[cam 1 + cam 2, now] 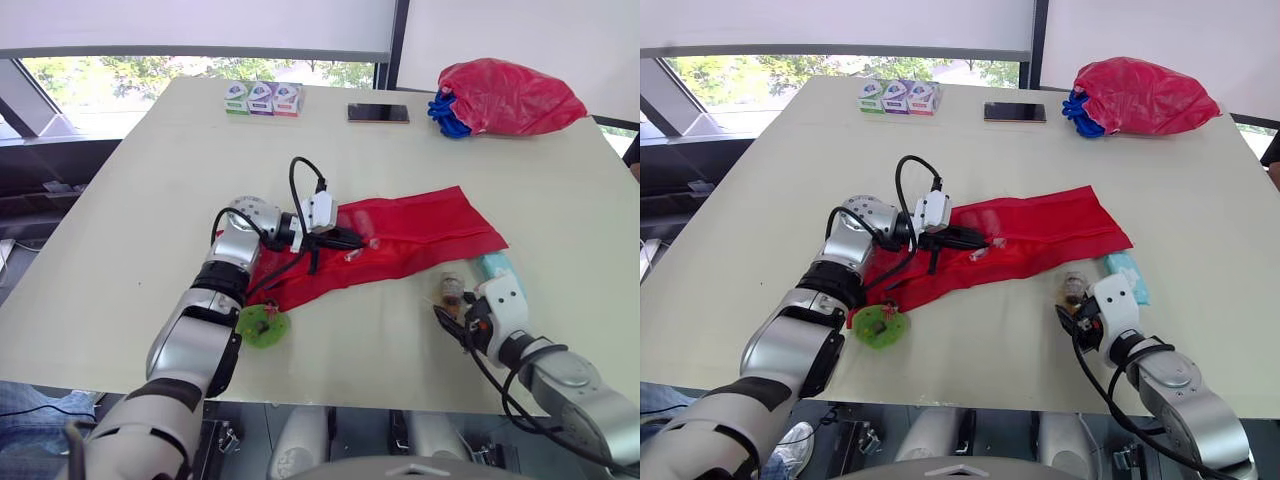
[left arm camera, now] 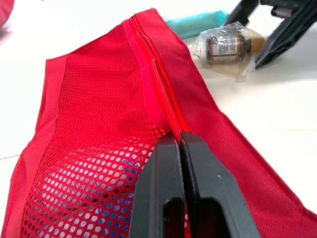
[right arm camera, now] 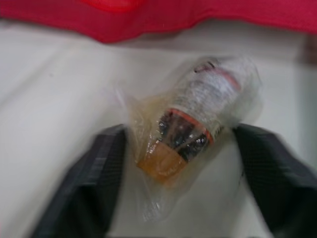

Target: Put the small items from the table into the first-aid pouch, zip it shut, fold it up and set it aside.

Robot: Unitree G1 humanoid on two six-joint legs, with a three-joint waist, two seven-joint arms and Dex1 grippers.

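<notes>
The red first-aid pouch (image 1: pixel 400 235) lies flat across the middle of the table, mesh side showing in the left wrist view. My left gripper (image 1: pixel 362 240) is shut on the pouch's zipper edge (image 2: pixel 163 89), fingertips pressed together on the seam. A small brown bottle in a clear plastic wrap (image 1: pixel 453 288) lies just in front of the pouch's right end. My right gripper (image 3: pixel 181 136) is open, one finger on each side of the bottle (image 3: pixel 193 124). A teal packet (image 1: pixel 495 265) lies beside the bottle. A green round item (image 1: pixel 263 326) rests near the pouch's left end.
Three small boxes (image 1: pixel 263 98) and a phone (image 1: pixel 378 113) sit at the far edge. A stuffed red bag (image 1: pixel 510 95) with something blue (image 1: pixel 445 112) beside it lies at the far right. The table's near edge (image 1: pixel 350 400) runs close behind the right gripper.
</notes>
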